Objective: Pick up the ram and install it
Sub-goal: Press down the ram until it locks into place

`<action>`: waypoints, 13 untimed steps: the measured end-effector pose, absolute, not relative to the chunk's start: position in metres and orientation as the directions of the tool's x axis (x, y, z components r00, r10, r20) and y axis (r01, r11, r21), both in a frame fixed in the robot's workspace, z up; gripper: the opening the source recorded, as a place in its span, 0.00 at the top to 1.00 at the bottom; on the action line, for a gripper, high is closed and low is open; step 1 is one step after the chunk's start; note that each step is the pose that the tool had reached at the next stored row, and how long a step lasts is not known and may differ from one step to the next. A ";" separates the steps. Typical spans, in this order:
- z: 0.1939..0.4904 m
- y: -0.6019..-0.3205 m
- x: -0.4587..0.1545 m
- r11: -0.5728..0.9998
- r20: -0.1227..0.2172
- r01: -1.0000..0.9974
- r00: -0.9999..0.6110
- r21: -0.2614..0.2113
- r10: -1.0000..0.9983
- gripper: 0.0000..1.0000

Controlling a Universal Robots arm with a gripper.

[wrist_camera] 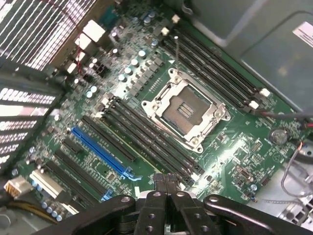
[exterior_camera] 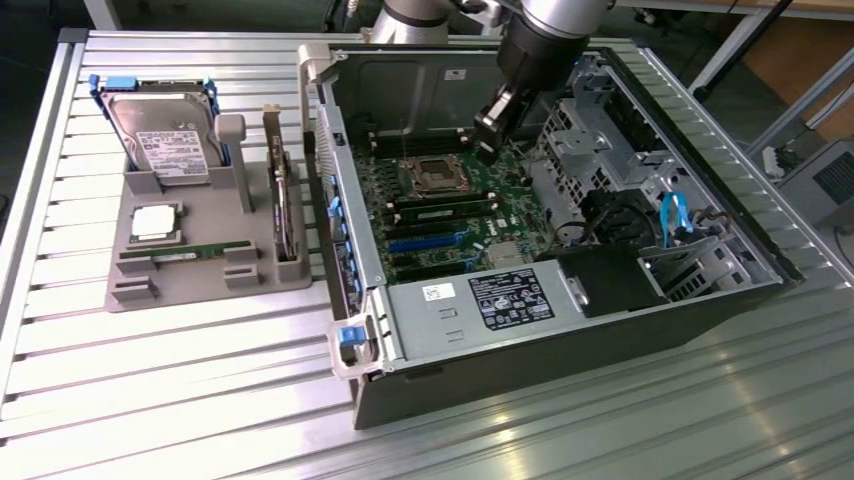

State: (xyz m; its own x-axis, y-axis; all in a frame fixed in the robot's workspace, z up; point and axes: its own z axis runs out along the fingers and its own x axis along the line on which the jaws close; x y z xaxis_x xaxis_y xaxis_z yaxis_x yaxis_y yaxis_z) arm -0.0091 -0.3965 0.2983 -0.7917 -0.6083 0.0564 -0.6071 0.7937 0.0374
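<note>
My claw (wrist_camera: 165,182) was clenched on nothing, its tips pressed together above the motherboard (wrist_camera: 161,112) inside the open computer case (exterior_camera: 534,340), hanging just beside the empty processor socket (wrist_camera: 186,111) and its flanking memory slots (wrist_camera: 146,132). In the exterior view my arm (exterior_camera: 541,50) reached down from the far side into the case. The ram (exterior_camera: 183,253) stood on its long edge in the grey holder tray (exterior_camera: 214,290) on the table (exterior_camera: 160,400), well apart from me at the exterior view's left, near the silver processor chip (exterior_camera: 156,222) and the hard drive (exterior_camera: 163,140).
</note>
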 end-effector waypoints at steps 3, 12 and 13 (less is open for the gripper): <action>0.298 -0.396 -0.009 0.821 0.056 -0.569 -0.819 0.037 -0.571 0.90; 0.298 -0.396 -0.009 0.894 0.056 -0.447 -0.892 0.037 -0.448 0.90; 0.298 -0.396 -0.009 0.901 0.056 -0.433 -0.899 0.037 -0.435 0.90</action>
State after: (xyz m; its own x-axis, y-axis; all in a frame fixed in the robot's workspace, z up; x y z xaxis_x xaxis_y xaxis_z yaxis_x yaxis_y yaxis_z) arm -0.0091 -0.3965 0.2983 -0.8989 -0.4345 0.0564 -0.4330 0.9006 0.0374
